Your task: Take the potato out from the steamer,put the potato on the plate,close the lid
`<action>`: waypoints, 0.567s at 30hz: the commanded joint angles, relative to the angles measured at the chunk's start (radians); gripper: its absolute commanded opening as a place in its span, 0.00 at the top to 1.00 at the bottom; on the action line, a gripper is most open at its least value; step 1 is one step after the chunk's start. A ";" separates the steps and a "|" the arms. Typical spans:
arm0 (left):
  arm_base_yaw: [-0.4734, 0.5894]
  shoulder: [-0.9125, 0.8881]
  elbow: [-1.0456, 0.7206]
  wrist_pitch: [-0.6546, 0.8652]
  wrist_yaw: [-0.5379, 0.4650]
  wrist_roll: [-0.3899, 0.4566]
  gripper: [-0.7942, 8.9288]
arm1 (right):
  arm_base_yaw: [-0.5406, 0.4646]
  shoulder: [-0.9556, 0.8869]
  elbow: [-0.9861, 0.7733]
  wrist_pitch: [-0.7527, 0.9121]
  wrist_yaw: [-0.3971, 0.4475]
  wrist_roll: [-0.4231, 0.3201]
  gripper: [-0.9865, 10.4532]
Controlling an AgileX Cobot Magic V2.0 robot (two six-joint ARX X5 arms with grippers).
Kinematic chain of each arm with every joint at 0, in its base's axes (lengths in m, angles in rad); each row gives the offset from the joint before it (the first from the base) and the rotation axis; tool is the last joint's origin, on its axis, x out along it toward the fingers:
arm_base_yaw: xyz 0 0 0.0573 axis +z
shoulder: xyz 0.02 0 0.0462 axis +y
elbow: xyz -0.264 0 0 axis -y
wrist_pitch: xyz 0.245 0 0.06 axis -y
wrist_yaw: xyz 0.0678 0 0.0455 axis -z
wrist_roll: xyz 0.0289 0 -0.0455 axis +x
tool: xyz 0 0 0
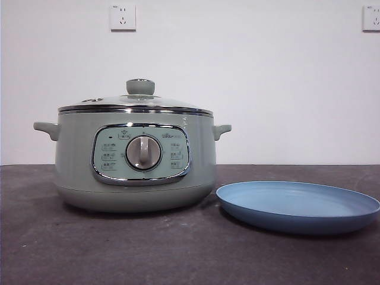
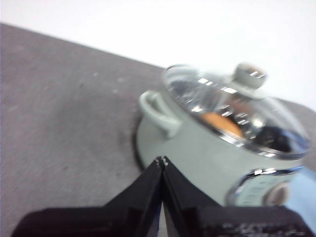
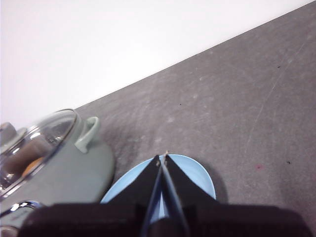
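Note:
The sage-green steamer (image 1: 135,160) stands left of centre on the table, its glass lid (image 1: 138,101) closed on top. Through the glass, the left wrist view shows the orange potato (image 2: 222,122) inside the steamer (image 2: 197,153) under the lid (image 2: 232,106). To the right of the steamer the light-blue plate (image 1: 298,205) lies with nothing on it. My left gripper (image 2: 162,160) is shut and hangs above the table near the pot's handle. My right gripper (image 3: 162,158) is shut in the air, short of the plate (image 3: 195,175) and the steamer (image 3: 64,168). Neither arm shows in the front view.
A dark grey cloth (image 1: 178,249) covers the table, in front of a white wall with two sockets (image 1: 122,17). The steamer's side handles (image 1: 221,129) stick out left and right.

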 commanded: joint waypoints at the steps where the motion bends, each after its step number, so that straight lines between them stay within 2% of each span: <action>1: -0.003 0.012 0.057 -0.041 0.037 -0.010 0.93 | 0.002 0.062 0.087 -0.060 -0.043 -0.026 0.92; 5: -0.003 0.076 0.159 -0.121 0.106 0.009 0.93 | 0.002 0.165 0.231 -0.173 -0.136 -0.106 0.92; 8: -0.003 0.154 0.244 -0.177 0.186 0.060 0.93 | 0.002 0.251 0.347 -0.270 -0.241 -0.175 0.92; 12: -0.003 0.282 0.365 -0.274 0.304 0.155 0.93 | 0.003 0.369 0.509 -0.454 -0.369 -0.310 0.92; 17: -0.004 0.402 0.484 -0.412 0.406 0.271 0.93 | 0.018 0.484 0.661 -0.657 -0.454 -0.462 0.92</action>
